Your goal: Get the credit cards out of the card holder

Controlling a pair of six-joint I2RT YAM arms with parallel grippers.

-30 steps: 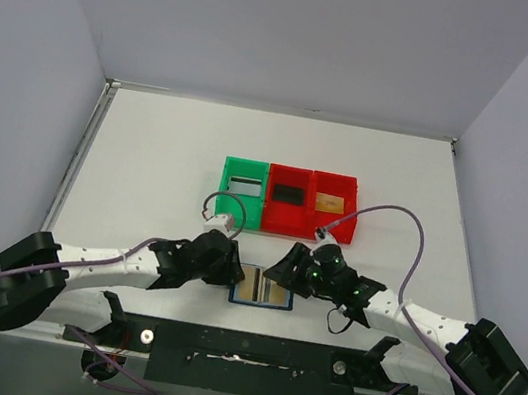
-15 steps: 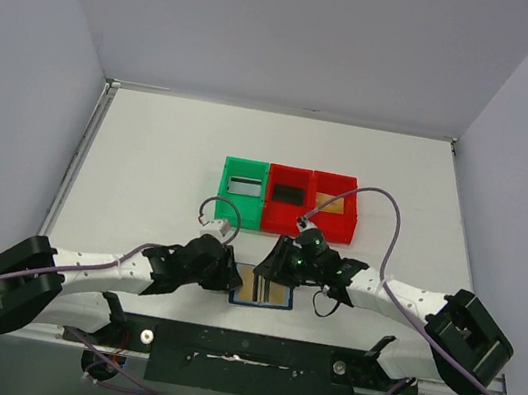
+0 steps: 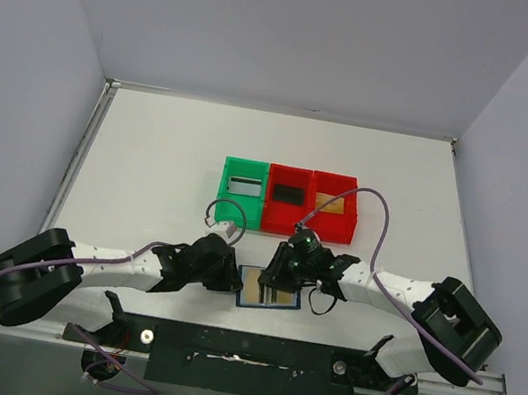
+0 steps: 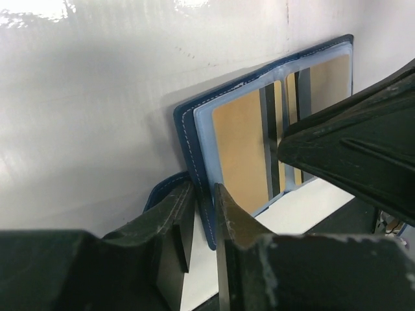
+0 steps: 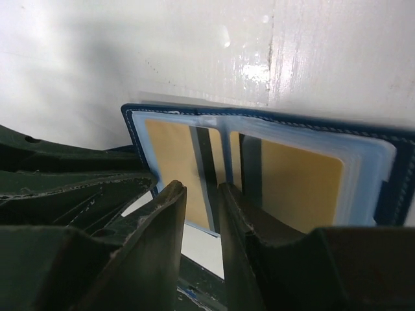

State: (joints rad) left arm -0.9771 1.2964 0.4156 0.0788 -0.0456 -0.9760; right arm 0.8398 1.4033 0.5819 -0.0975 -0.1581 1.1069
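one card holder point(image 3: 269, 291), five cards point(image 3: 251, 286) point(image 3: 285, 298) point(image 3: 243, 186) point(image 3: 288, 193) point(image 3: 329, 204), three bins point(image 3: 247, 165) point(image 3: 292, 172) point(image 3: 336, 179)

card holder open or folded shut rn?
Open. The card holder is spread out with both clear inner pockets facing up, tan cards showing inside.

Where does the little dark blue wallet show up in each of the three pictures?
Top external: dark blue bifold wallet lies open, low centre.
Left wrist: upper centre to right.
Right wrist: across the middle.
Shared landmark: the dark stripe on the tan card, beside the fold.
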